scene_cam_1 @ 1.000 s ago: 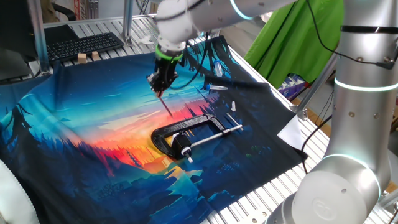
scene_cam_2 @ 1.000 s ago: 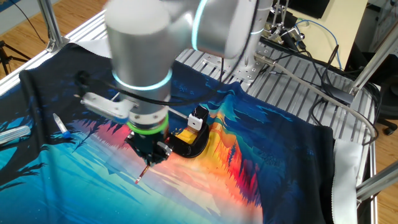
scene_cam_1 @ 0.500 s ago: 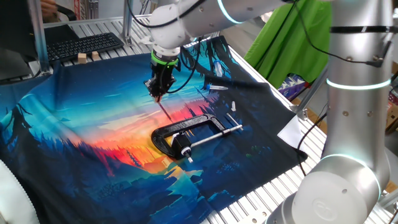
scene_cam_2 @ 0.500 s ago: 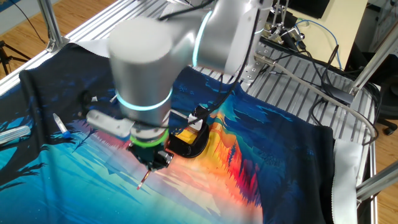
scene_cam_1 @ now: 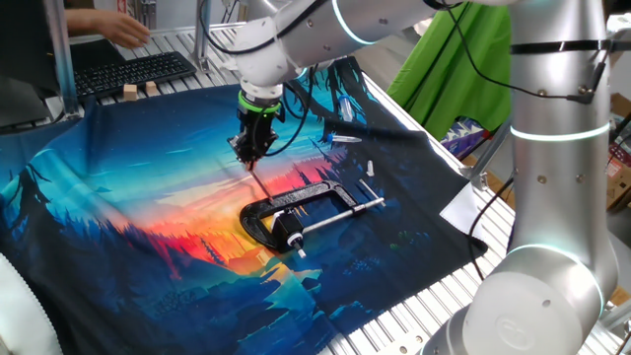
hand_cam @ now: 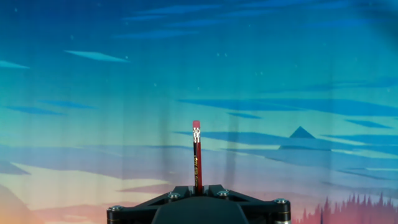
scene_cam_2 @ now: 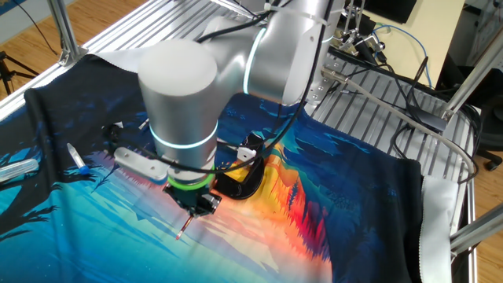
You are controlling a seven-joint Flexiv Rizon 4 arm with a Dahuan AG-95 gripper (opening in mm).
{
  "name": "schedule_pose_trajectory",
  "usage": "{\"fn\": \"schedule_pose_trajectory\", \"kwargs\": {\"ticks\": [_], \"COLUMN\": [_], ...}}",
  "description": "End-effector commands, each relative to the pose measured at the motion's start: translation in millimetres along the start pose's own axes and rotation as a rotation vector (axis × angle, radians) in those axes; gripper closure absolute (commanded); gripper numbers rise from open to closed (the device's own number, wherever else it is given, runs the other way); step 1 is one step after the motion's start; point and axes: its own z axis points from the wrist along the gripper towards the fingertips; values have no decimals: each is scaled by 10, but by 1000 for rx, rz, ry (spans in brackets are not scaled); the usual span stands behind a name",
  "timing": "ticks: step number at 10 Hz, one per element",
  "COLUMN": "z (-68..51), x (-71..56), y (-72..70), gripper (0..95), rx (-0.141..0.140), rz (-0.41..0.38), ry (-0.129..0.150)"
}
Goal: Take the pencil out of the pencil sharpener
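My gripper [scene_cam_1: 250, 150] is shut on the pencil [scene_cam_1: 256, 174], a thin reddish-dark stick that hangs from the jaws over the coloured cloth. It hangs just to the far left of the black C-clamp [scene_cam_1: 296, 211]. In the other fixed view the gripper [scene_cam_2: 201, 207] holds the pencil [scene_cam_2: 185, 229] slanting down beside the clamp [scene_cam_2: 240, 174]. In the hand view the pencil [hand_cam: 197, 155] stands straight up between my fingertips [hand_cam: 198, 188], eraser end away from me. A small black block [scene_cam_1: 289, 233] sits in the clamp's jaws; I cannot tell if it is the sharpener.
A keyboard [scene_cam_1: 133, 71] and small wooden blocks lie at the far left. A person's hand [scene_cam_1: 123, 30] is over the keyboard. Small white parts [scene_cam_1: 367, 170] lie beyond the clamp. A marker [scene_cam_2: 77, 159] lies on the cloth's edge.
My gripper has moved a little lower with the pencil still in it. The clamp has not moved.
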Motion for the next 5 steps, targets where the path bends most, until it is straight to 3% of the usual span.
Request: {"fn": "schedule_pose_trajectory", "kwargs": {"ticks": [1,5], "z": [10,15], "x": [-16,3], "y": [3,10], "gripper": [950,950], "rx": [17,39], "rz": [1,-6], "ry": [0,4]}}
